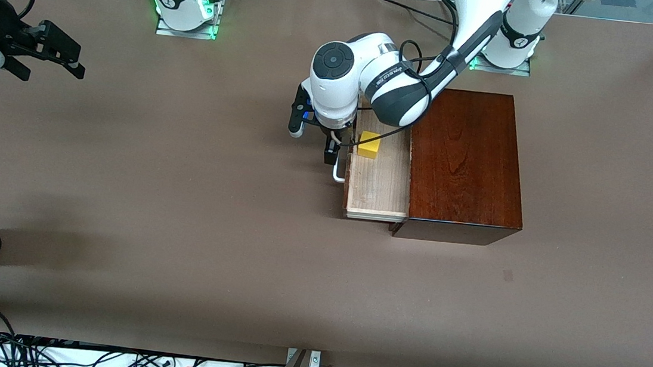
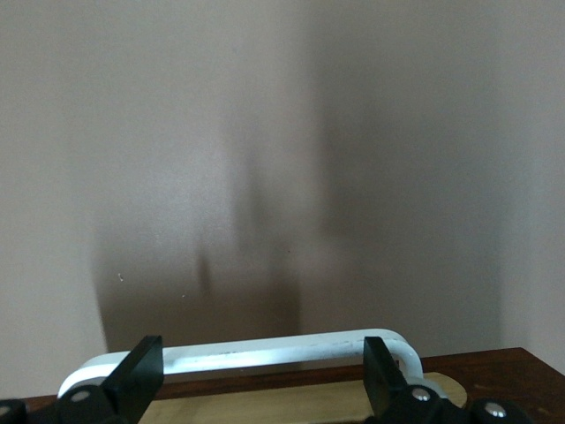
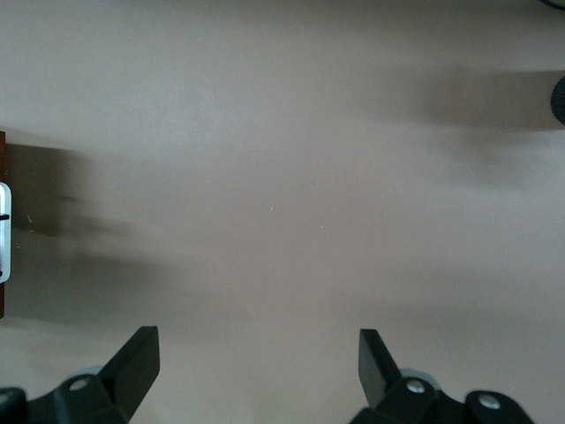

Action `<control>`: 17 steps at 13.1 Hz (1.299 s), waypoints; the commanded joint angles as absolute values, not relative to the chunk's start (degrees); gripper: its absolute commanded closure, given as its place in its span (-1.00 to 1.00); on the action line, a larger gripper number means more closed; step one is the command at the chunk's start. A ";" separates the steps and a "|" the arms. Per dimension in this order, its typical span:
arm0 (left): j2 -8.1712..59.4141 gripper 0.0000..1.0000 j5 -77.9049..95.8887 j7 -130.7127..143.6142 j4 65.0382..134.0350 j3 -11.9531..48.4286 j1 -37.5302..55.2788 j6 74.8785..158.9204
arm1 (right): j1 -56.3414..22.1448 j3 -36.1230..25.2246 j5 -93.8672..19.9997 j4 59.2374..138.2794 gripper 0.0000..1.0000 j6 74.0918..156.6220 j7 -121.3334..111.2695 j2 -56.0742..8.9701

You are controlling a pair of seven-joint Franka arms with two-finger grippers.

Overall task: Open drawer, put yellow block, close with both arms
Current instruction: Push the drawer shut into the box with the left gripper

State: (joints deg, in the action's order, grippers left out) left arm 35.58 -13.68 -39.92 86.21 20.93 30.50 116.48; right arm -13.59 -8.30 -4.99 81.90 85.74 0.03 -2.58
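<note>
At the right arm's end of the brown worktop point(image 1: 182, 193), the right gripper point(image 1: 54, 58) hangs in the air over bare surface, well apart from everything else, waiting. Its fingers point(image 3: 132, 367) stand wide apart with nothing between them, and only the brown surface lies under them in the right wrist view.

Toward the middle, the left arm point(image 1: 472, 38) reaches from its base down to the front of the drawer point(image 1: 379, 182). The left gripper point(image 1: 323, 141) sits at the white handle point(image 1: 338, 169), which runs along the drawer's dark front. In the left wrist view, the handle point(image 2: 256, 352) lies across between the two fingers point(image 2: 137, 375), which are spread wide and straddle it; I cannot tell whether they touch it.

The drawer is pulled partway out of the dark wooden box point(image 1: 465, 161), its pale wood tray open to view. The yellow block point(image 1: 369, 144) rests inside the tray, in the part farther from the front camera, just beside the drawer's front and close to the left gripper. Nothing holds the block.

The box stands toward the left arm's end of the worktop, its glossy reddish top facing up.
</note>
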 commanded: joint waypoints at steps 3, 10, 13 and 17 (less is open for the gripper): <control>35.33 -1.00 -15.47 -39.11 85.17 20.48 30.67 114.96 | -12.66 -8.09 -3.26 81.65 -1.00 85.96 -0.09 -2.37; 34.10 -1.00 -16.35 -39.20 85.43 20.22 30.06 107.41 | -13.71 -7.29 -0.88 81.65 -1.00 85.96 -0.09 -3.07; 33.23 -1.00 -18.27 -39.20 85.60 20.04 29.36 103.81 | -13.62 -7.38 -0.88 81.65 -1.00 85.96 -0.09 -3.08; 32.61 -1.00 -18.54 -39.29 85.69 20.04 27.25 100.38 | -13.54 -7.47 -0.79 81.65 -1.00 86.13 -0.09 -3.08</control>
State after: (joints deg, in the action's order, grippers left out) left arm 34.91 -16.78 -38.72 84.70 20.15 28.35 103.06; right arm -13.65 -7.52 -1.06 81.86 86.00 -0.02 -3.32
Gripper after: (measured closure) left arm 0.000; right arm 0.000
